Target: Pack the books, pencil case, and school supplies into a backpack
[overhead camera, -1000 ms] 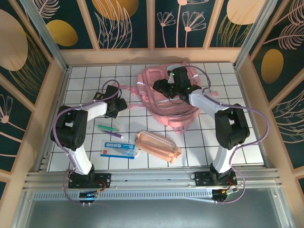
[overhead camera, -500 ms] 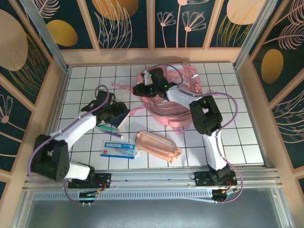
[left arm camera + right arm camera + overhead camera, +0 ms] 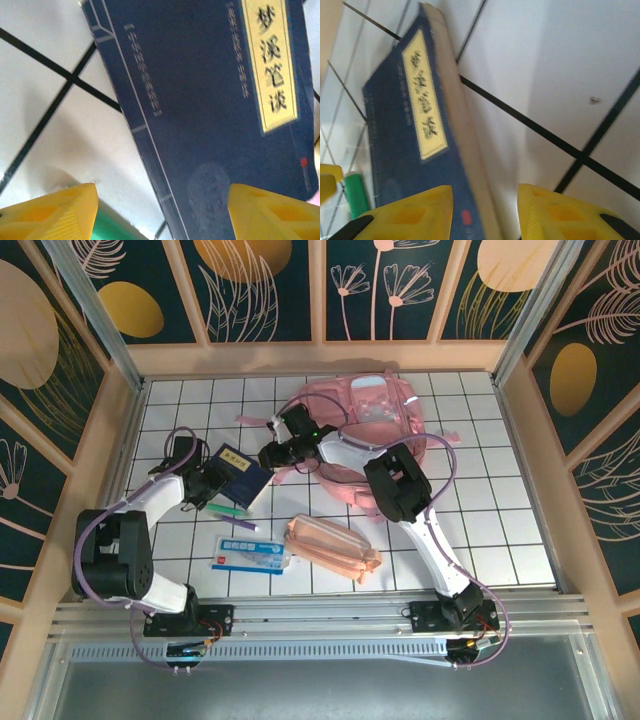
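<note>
The navy booklet (image 3: 238, 472) is lying cover-up on the left half of the surface, and you are bringing both claws to it. Your left claw (image 3: 205, 486) is sitting at its left side, spread wide. Through the left wrist camera, the booklet's end is lying between the yellow fingertips (image 3: 50, 212), though you cannot tell whether they are touching it. Your right claw (image 3: 271, 453) is reaching in at the booklet's far right corner, partly spread. The pale page edge is running between its fingers with a gap showing, so nothing is being pinched. The green pen (image 3: 228, 509) is resting just nearward of the booklet. The pink backpack (image 3: 365, 440) is lying by the middle of the far edge. The white-and-blue packet (image 3: 250, 555) and the peach pencil case (image 3: 333, 546) are lying side by side toward the near edge.
</note>
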`<move>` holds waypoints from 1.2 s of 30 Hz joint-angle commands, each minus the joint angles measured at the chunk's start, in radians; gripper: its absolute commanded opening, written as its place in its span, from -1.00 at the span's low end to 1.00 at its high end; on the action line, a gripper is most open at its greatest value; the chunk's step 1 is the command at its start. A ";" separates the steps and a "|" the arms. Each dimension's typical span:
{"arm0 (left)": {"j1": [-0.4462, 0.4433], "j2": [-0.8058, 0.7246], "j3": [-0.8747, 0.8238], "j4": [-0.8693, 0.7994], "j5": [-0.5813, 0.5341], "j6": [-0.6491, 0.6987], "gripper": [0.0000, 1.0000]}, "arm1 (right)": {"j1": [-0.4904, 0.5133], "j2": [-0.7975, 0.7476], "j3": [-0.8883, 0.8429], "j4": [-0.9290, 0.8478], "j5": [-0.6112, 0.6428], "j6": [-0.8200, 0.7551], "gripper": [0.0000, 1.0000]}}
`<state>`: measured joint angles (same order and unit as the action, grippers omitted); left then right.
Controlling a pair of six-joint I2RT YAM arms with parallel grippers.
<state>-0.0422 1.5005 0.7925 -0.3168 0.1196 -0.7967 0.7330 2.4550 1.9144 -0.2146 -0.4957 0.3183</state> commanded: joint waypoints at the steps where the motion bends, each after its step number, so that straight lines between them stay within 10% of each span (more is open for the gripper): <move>1: 0.019 0.049 -0.005 0.064 -0.020 -0.022 0.36 | 0.003 0.037 0.034 -0.050 0.012 -0.036 -0.24; 36: 0.019 0.279 0.058 0.349 0.399 0.102 -0.01 | 0.023 0.008 -0.084 -0.072 -0.224 0.059 -0.69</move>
<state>0.0200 1.6951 0.8783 -0.2684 0.2478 -0.7033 0.7380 2.4653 1.8946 -0.2581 -0.6361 0.3309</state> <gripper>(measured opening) 0.497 0.160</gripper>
